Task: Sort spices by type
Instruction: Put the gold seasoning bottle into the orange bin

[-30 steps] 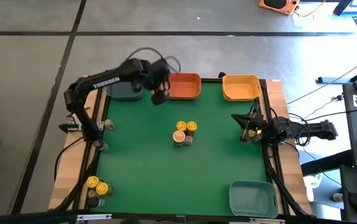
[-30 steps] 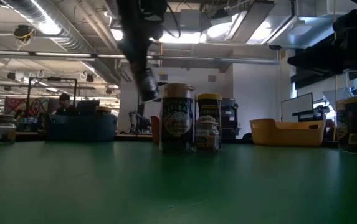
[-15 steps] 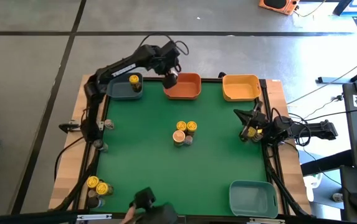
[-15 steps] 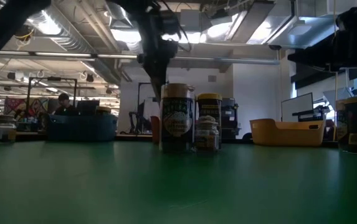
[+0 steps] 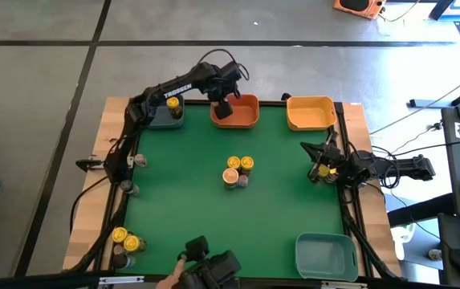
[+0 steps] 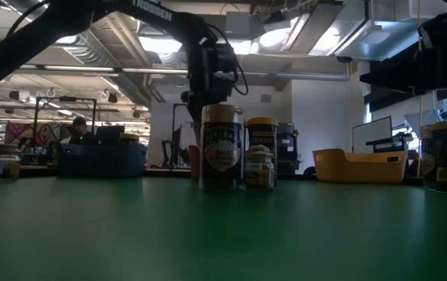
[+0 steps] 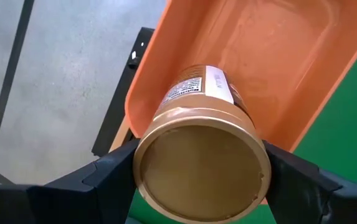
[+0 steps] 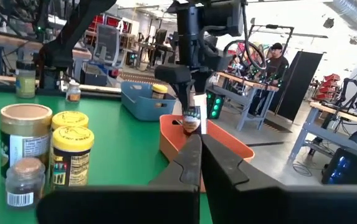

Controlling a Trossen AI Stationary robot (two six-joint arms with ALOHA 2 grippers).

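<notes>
your left hand point(image 5: 223, 104) grips a tan-lidded spice jar point(image 7: 201, 163) over the orange plastic bin point(image 5: 246, 121); right hand point(image 5: 319, 167) closed, idle; four jars point(image 5: 237, 171) wait mid-bench.

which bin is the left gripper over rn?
The orange bin, middle of the three along the far edge. The left gripper holds a tan-lidded jar above it; the blue bin and yellow bin flank it.
</notes>
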